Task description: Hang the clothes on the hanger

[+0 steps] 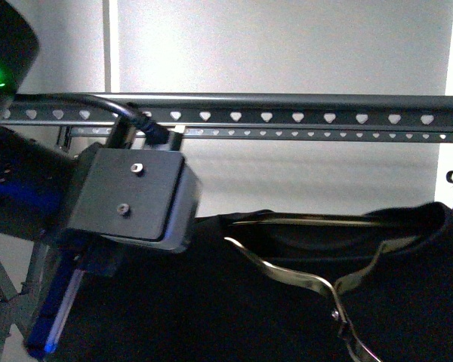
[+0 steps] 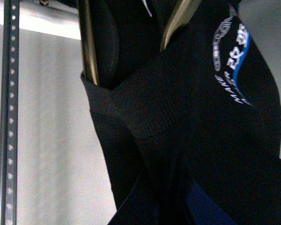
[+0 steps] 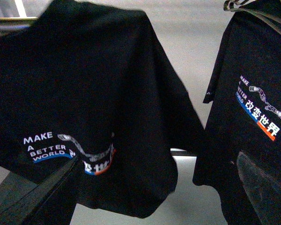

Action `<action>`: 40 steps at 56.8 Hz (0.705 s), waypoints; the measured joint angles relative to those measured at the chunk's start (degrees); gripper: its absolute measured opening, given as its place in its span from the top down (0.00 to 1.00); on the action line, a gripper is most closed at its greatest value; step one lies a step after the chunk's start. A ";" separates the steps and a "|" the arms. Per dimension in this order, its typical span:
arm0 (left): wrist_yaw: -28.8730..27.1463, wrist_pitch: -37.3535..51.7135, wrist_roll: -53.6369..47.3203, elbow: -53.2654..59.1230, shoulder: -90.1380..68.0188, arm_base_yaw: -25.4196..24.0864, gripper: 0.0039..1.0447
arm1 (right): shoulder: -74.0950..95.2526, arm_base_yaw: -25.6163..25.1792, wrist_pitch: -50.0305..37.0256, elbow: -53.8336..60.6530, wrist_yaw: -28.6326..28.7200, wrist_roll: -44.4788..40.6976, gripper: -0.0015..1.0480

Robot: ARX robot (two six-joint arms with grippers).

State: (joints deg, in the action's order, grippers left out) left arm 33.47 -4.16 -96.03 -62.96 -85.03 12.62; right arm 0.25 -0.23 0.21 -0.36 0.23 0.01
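- White wall panels (image 1: 287, 45), brightly lit, fill the background behind everything.
- The hanger (image 1: 287, 104), a dark grey rail punched with a row of heart-shaped holes, runs level across the upper part of the front view. A thinner punched rail (image 1: 325, 134) lies just behind and below it.
- The T-shirt (image 1: 408, 286) is black and sits below the hanger, apart from it. Its neck opening is stretched over a shiny wire hanger (image 1: 334, 290).
- The left arm's wrist block (image 1: 132, 192) is raised in front of the rail's left part and overlaps the garment's left side. The left fingers are hidden, so I cannot tell whether they are clenched or released.
- The left wrist view shows the ribbed collar (image 2: 145, 112) close up, with metal rods (image 2: 88, 42) running into it. A white print (image 2: 232, 61) edged with a blue stripe sits beside it.
- The right wrist view shows a first printed shirt (image 3: 93, 84) and a second printed shirt (image 3: 257, 70), both black and reading "MAKE A BETTER WORLD", hanging side by side and apart. I cannot tell which one the front view shows.
- The right fingers (image 3: 28, 197) stand wide apart, released, grasping nothing.
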 joint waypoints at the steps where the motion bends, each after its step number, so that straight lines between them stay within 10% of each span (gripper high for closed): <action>1: -0.68 0.24 -0.50 -0.39 -0.33 0.61 0.96 | 0.00 0.00 0.00 0.00 0.00 0.00 0.07; 27: -1.36 1.70 -3.02 -0.83 -0.83 2.45 0.96 | 0.07 -0.07 0.07 0.00 0.52 -0.04 0.07; 34: -1.27 1.70 -3.04 -0.85 -0.87 2.62 0.96 | 19.19 -17.14 4.50 -7.65 37.81 -14.38 0.07; 40: -1.18 1.70 -3.06 -0.85 -0.87 2.67 0.96 | 33.14 -23.15 -4.04 -13.44 45.03 -32.54 0.07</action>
State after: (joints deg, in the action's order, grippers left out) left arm 32.29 -2.46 -99.09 -63.81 -85.91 15.29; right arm 33.39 -23.38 -3.84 -13.80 45.25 -32.53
